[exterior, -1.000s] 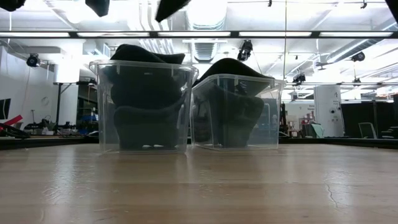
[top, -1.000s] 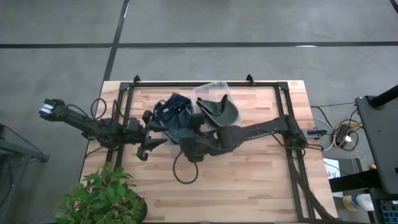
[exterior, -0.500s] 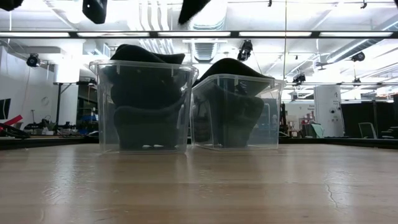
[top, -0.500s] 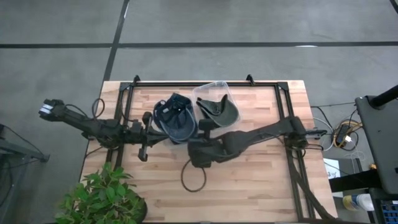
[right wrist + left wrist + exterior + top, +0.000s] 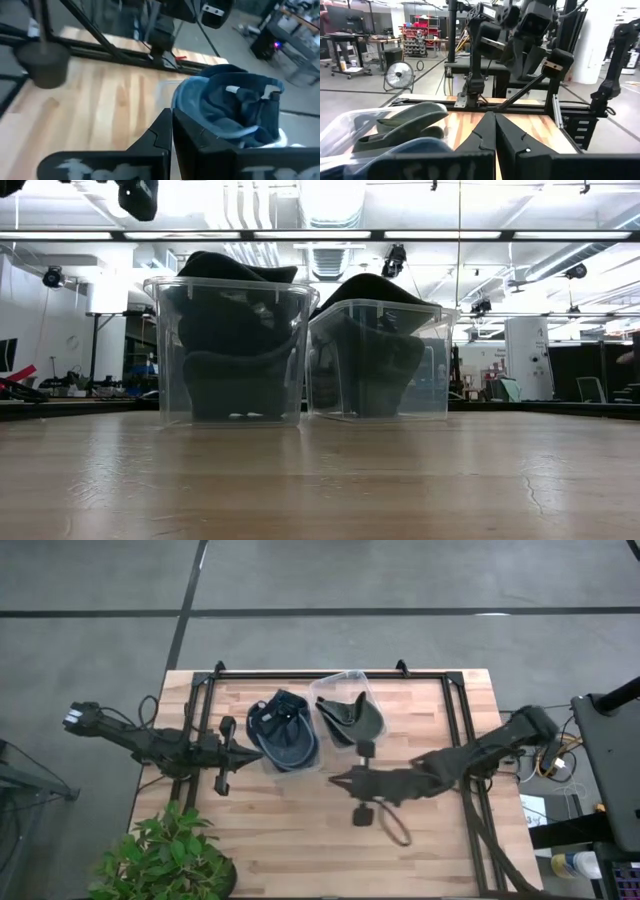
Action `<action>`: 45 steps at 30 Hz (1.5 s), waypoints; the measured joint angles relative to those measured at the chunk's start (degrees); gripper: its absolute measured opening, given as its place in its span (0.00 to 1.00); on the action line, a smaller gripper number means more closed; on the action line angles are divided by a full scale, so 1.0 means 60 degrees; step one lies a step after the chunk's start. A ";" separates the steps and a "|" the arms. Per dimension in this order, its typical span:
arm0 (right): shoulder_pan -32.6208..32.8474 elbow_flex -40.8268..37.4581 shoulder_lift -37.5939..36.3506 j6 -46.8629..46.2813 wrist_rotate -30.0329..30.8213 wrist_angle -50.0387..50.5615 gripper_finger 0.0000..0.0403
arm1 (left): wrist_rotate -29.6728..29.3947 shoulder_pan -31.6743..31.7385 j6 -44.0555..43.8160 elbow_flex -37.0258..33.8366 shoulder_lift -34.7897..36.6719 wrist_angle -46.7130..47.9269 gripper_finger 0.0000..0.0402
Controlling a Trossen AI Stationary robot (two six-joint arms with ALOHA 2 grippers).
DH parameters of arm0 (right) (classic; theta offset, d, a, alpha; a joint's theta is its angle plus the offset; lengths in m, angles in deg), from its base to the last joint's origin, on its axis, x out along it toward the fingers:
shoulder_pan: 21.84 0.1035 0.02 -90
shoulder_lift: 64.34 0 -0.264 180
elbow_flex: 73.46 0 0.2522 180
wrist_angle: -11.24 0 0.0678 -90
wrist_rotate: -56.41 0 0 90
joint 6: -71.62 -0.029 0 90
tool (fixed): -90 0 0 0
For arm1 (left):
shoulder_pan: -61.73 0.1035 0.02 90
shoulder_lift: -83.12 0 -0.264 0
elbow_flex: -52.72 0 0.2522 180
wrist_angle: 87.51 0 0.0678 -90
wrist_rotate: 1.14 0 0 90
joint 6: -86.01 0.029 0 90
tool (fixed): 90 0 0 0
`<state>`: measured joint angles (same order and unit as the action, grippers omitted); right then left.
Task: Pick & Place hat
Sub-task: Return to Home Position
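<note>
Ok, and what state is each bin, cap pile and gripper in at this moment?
left bin: upright, no lid, full.
dark blue caps: piled in the left bin, topping its rim.
right bin: upright, no lid.
dark green caps: stacked in the right bin.
left gripper: shut, empty, beside the left bin.
right gripper: shut, empty, clear of both bins.

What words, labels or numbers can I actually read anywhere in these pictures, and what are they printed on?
No text here is legible.
Faint lettering on the left end effector, over the table's left side: too blurred to read.
White lettering on the right end effector, mid-table: too blurred to read.
</note>
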<state>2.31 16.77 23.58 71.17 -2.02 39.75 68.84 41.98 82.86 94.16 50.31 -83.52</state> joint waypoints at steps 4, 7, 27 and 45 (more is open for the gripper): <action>0.0370 -0.2277 -0.1565 -0.0047 -0.0142 -0.1785 0.02 | -0.0112 0.0000 -0.0080 -0.0263 0.0475 0.0090 0.00; 0.0460 -0.3825 -0.2739 -0.0114 -0.0566 -0.2736 0.02 | 0.0025 0.0000 -0.0044 -0.0542 0.1024 0.0123 0.00; -0.0114 -1.0623 -0.8621 0.0436 -0.1653 -0.6565 0.02 | 0.0516 0.0007 -0.0159 -0.3093 0.4130 0.0534 0.00; -0.2635 -1.2079 -1.1182 0.0099 -0.3880 -0.5294 0.02 | 0.0514 0.0175 0.0368 -0.4050 0.5465 0.0836 0.00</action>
<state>-13.50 -55.70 -43.51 71.77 -25.30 7.98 71.93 43.03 85.07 69.86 83.11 -78.51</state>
